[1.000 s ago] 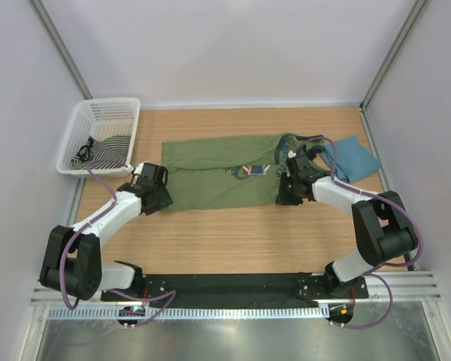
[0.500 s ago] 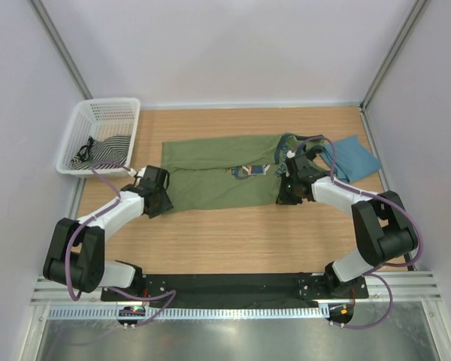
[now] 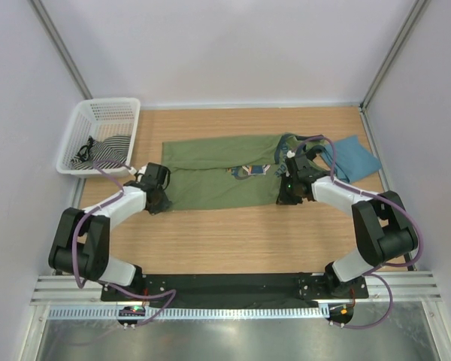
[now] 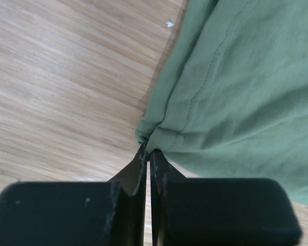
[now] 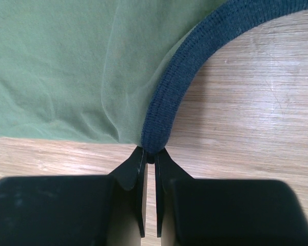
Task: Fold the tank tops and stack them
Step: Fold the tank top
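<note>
- Left gripper [image 4: 148, 151] has pinched shut since the earlier frame, and its elbow has pulled in toward the base. The right arm sits as it did.
- Left gripper is clenched on the near hem corner [image 4: 150, 137] of the olive-green tank top [image 3: 210, 173]. Cloth bunches right at the fingertips.
- Right gripper [image 5: 150, 154] is clamped on the navy armhole trim [image 5: 164, 115], at the same top's near edge.
- The top lies flat on the table [image 3: 233, 237], long axis running 9 to 3 o'clock. Hem is at 9, straps at 3.
- Both grips are on the edge at 6 o'clock. From each gripper the bulk of the cloth lies toward 12.
- Judgement: a lengthwise fold means carrying both pinches together toward 12 o'clock, each arm taking its own end.
- The teal-blue tank top [image 3: 358, 156] lies at 3 o'clock, beside the straps and behind the right wrist.
- A basket [image 3: 69, 150] sits at 10 o'clock, apart from the top.
</note>
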`<control>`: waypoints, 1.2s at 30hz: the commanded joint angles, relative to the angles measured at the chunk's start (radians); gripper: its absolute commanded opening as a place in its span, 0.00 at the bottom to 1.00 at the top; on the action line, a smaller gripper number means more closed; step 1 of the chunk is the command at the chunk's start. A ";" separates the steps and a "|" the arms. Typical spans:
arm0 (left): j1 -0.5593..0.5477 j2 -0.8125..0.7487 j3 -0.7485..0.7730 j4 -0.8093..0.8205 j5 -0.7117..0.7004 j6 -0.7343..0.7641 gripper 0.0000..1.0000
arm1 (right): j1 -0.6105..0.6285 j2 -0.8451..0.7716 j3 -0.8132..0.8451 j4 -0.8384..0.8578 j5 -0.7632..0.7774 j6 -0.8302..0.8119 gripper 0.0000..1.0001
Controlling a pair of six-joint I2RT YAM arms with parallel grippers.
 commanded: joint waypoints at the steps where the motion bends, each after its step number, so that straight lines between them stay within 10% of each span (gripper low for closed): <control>1: 0.006 0.022 0.026 0.032 0.002 0.002 0.00 | 0.006 -0.039 0.046 -0.021 0.012 -0.013 0.05; 14: 0.010 -0.188 0.082 -0.063 0.036 -0.012 0.00 | 0.006 -0.118 0.171 -0.172 0.044 -0.024 0.04; 36: 0.158 0.378 0.687 -0.074 0.053 -0.078 0.00 | -0.067 0.402 0.868 -0.325 0.086 -0.027 0.04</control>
